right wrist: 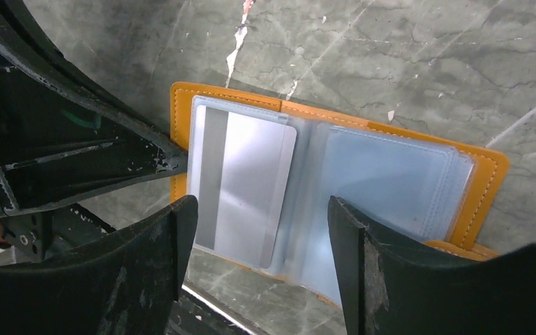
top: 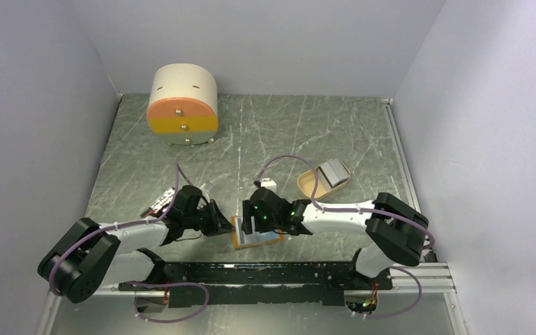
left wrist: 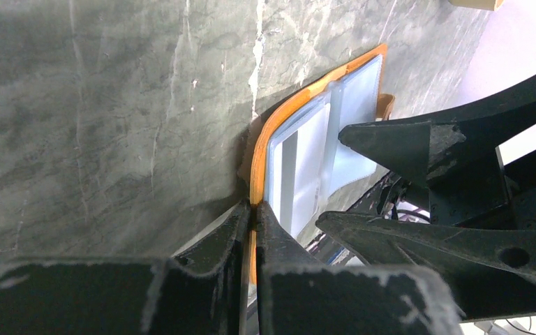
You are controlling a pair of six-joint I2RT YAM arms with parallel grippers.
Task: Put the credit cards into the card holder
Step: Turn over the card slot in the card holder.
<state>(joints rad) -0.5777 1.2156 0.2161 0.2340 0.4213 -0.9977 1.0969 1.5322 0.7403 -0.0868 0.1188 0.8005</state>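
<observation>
Card holder (top: 257, 234): lying open on the table (top: 307, 132), near its front edge, between both grippers
Card (right wrist: 248, 178): tucked in one clear sleeve
Left gripper (left wrist: 255, 216): clamped on the holder's orange edge
Right gripper (right wrist: 262, 206): jaws wide, holding nothing, over the sleeves

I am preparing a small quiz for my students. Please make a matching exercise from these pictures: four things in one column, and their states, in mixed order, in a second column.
1 left gripper
2 right gripper
3 card holder
4 tray

A holds grey cards
B shut on the holder's orange edge
C open, above the holder
D unfolded, sleeves showing

Pairs: 1-B, 2-C, 3-D, 4-A
</observation>
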